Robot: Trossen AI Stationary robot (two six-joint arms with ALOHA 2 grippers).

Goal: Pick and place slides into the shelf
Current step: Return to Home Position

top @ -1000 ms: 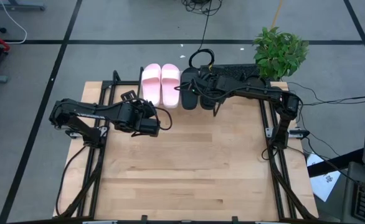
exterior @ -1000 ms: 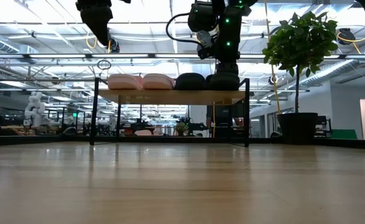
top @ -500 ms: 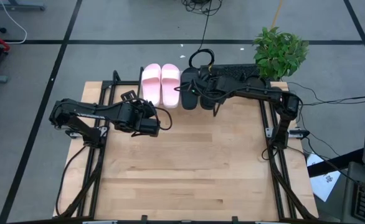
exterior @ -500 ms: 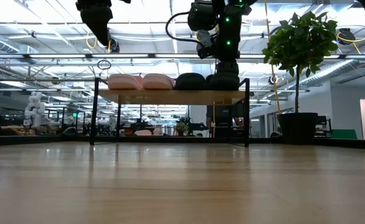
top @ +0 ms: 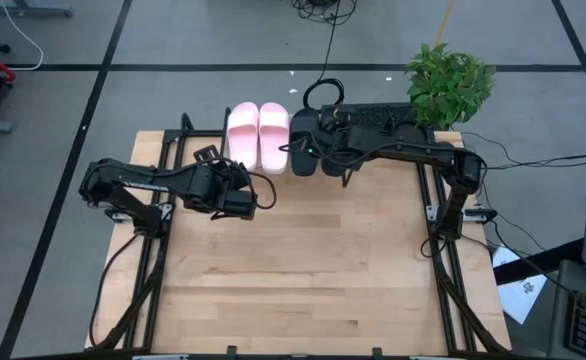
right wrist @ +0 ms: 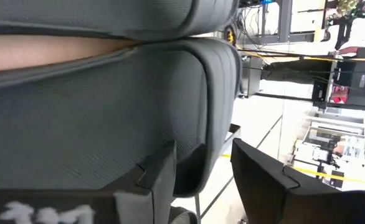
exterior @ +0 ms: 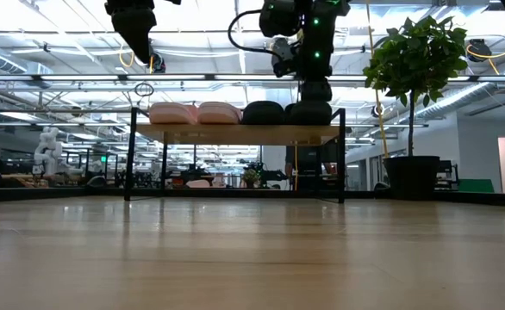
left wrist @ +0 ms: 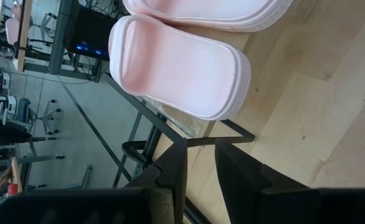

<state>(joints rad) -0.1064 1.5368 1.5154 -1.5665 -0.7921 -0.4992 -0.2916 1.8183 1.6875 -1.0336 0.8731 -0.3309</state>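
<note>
The shelf [exterior: 235, 133] stands at the table's far edge. On its top board lie the pale pink pair [top: 258, 135] at the left and the matte black pair [top: 308, 152] at the right, all resting on their soles. My right gripper [right wrist: 204, 177] is open just above the right-hand black slide [exterior: 308, 112]. Its fingers stand on either side of that slide's outer edge [right wrist: 210, 124]. My left gripper [left wrist: 200, 168] is open and empty. It hangs high over the table [top: 235, 192], near the shelf's left end and the pink slide [left wrist: 179, 68]. My right gripper has one finger [right wrist: 161, 177] over the black slide's footbed and the other [right wrist: 263, 180] outside its edge, with floor showing between that finger and the slide. I cannot tell whether the inner finger touches the footbed.
A potted plant [top: 449, 82] stands past the table's far right corner, beside the shelf's right end [exterior: 416, 60]. Black frame rails [top: 438, 215] run along the table's left and right sides. The wooden tabletop [top: 303, 270] stretches toward the near edge.
My right gripper has risen a little above the right-hand black slide, which stays on the shelf.
</note>
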